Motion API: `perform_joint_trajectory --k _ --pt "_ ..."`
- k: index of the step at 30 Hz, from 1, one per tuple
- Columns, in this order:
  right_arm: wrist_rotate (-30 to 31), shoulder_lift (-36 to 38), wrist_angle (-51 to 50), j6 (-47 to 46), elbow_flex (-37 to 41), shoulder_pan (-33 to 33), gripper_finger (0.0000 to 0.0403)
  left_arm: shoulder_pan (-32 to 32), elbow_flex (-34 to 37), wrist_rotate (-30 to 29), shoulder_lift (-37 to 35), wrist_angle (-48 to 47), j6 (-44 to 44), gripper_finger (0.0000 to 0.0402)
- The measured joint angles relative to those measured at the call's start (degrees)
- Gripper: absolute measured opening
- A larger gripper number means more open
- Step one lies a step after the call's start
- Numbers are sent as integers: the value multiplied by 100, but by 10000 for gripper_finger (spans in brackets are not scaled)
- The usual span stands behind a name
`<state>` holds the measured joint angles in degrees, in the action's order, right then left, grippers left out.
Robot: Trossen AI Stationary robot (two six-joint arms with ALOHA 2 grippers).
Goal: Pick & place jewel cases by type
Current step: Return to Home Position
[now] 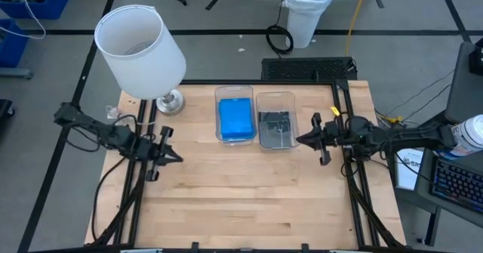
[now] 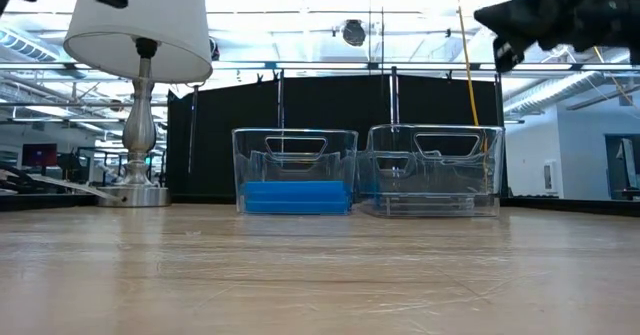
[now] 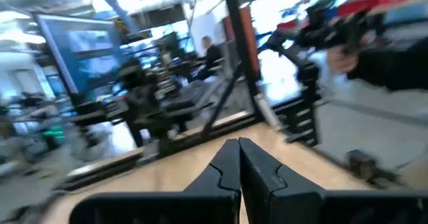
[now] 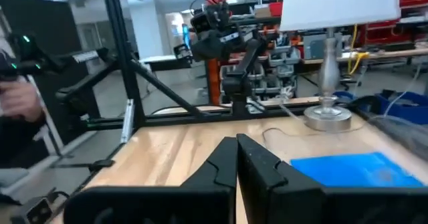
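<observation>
Your left gripper [image 1: 176,159] hovers above the left side of the table [image 1: 249,200], not far from the lamp [image 1: 140,44]. Its fingers [image 3: 224,174] are pressed together with nothing between them. Your right gripper [image 1: 299,140] hangs just beside the right bin [image 1: 275,96], raised off the table, and its fingers [image 4: 221,170] are likewise closed tight and empty. Neither gripper touches a case or a bin.

The blue jewel cases [image 1: 235,118] lie stacked flat in the left bin [image 1: 234,90], and the dark jewel cases [image 1: 275,127] lie flat in the right bin. The two bins stand side by side at the middle of the table's far side. Any print on the cases is too small to read.
</observation>
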<state>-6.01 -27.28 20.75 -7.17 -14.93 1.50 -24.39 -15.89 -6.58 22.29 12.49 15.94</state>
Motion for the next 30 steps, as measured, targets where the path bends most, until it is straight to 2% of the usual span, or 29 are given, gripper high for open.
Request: perform_joint_trajectory --k 3,7,9,18,22,24,27,30 --pt "26 245 176 -247 348 1 0 -177 292 164 -267 108 -151 3" --pt "123 686 208 -310 651 0 0 -542 557 -759 -715 -11 10 3" --pt "283 947 193 -350 752 2 0 -700 587 -966 -941 -220 134 2" --pt "321 2225 -1430 -461 775 -62 0 -1725 601 -2592 -1815 -1203 82 1" --pt "364 2345 -1572 -433 823 -218 0 -2233 797 -3573 -1819 -1250 131 1" --pt "617 2345 -1476 -335 930 -317 0 -2453 946 -4008 -1819 -1225 129 1" --pt "952 2343 -1494 -98 1106 -386 0 -2703 1227 -4383 -1817 -1143 160 1" --pt "986 2358 -1304 37 1296 -387 0 -2850 1456 -4711 -1821 -745 223 1"
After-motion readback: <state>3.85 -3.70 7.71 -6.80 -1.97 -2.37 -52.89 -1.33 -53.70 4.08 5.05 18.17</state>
